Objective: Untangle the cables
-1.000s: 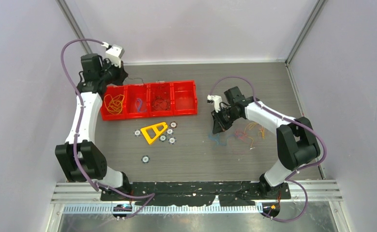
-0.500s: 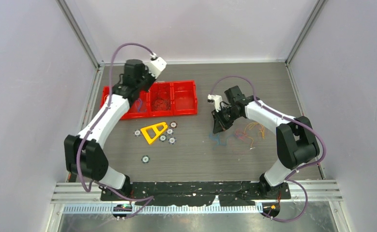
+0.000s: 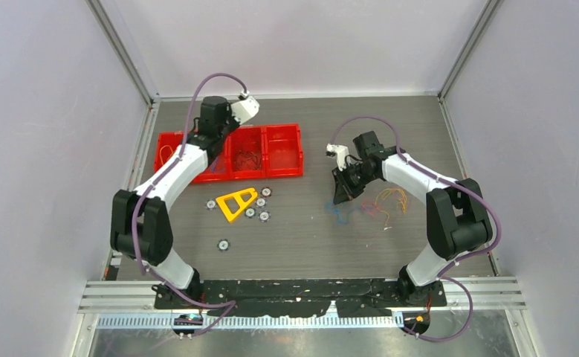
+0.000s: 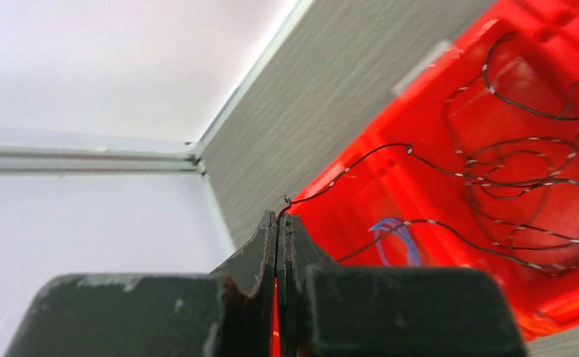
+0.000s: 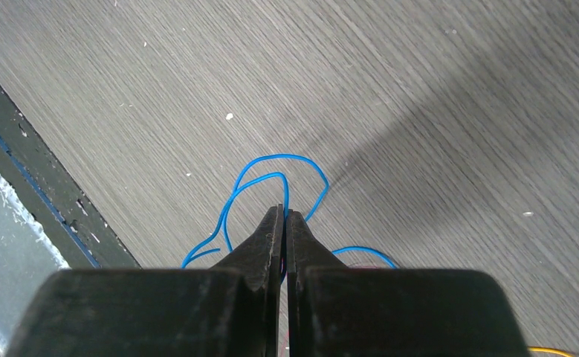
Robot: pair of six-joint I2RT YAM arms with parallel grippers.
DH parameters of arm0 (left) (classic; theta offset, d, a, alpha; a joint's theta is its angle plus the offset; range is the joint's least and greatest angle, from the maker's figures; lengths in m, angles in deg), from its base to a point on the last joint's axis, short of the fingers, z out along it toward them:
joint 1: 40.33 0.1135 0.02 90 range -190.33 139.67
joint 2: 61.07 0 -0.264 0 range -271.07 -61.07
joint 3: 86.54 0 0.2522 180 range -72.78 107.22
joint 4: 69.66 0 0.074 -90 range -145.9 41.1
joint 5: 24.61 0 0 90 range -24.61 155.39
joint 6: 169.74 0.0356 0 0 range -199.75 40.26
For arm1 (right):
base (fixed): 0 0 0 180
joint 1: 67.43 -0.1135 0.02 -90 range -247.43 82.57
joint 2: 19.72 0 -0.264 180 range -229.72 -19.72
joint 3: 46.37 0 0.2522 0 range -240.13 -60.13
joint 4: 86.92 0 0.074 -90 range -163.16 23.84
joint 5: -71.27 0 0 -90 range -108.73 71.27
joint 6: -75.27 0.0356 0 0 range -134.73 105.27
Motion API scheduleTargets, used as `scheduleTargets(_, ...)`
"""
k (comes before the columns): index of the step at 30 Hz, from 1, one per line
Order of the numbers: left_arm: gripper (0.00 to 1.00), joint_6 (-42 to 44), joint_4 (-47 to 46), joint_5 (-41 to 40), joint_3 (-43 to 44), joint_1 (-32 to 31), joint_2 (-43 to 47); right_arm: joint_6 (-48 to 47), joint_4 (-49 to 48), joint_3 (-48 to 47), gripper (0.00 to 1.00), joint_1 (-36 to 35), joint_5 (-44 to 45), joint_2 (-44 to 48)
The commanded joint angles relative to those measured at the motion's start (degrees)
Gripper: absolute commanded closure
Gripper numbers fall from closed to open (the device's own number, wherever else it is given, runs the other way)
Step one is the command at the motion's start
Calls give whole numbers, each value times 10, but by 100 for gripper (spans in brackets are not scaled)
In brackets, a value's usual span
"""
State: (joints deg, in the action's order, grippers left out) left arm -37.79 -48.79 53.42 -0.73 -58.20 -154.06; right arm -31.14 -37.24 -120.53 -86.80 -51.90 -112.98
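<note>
L arm: swung right since 1 s ago, from tray's far-left end to over its middle. L gripper (image 4: pixel 279 217): jaws pressed together, pinching thin dark white-flecked wire (image 4: pixel 494 178); rest of wire lies in red plastic four-compartment tray (image 4: pixel 360 201). R gripper (image 5: pixel 280 212): jaws pinching thin blue wire loop (image 5: pixel 271 158) over grey wood-grain table (image 5: pixel 420 89). Orange/red loose cables (image 3: pixel 384 202) on table beside it.

tray (image 3: pixel 283 156) far left, cables (image 3: pixel 379 204) right
</note>
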Motion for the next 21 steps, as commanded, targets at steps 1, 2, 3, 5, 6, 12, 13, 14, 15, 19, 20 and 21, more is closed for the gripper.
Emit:
scheduleTargets(1,100,29,-58,-35,-8,9,41,-14,5,-2,95,3,-17,24)
scheduleTargets(2,100,24,-66,-41,-13,7,46,-14,5,-2,95,3,-17,23)
scheduleTargets(3,100,22,-84,-54,-20,2,48,-13,5,-3,94,3,-18,22)
scheduleTargets(5,100,37,-137,-96,-37,-18,43,-11,6,-5,95,4,-19,20)
scheduleTargets(6,100,52,-159,-116,-46,-32,38,-12,6,-5,95,4,-19,20)
scheduleTargets(12,100,104,-237,-200,-57,-91,-19,-14,6,-1,95,9,-19,23)
scheduleTargets(13,100,99,-240,-207,-55,-95,-27,-15,6,1,95,10,-20,23)
scheduleTargets(14,100,89,-238,-211,-52,-99,-33,-15,6,2,95,12,-20,23)
scheduleTargets(15,100,74,-231,-213,-49,-102,-37,-17,6,5,95,13,-21,24)
scheduleTargets(19,100,-48,-107,-168,-20,-106,-33,-21,7,11,95,21,-22,24)
scheduleTargets(20,100,-97,-55,-138,-17,-105,-27,-22,7,12,95,22,-22,24)
scheduleTargets(21,100,-126,-24,-105,-20,-105,-19,-22,7,12,95,24,-24,24)
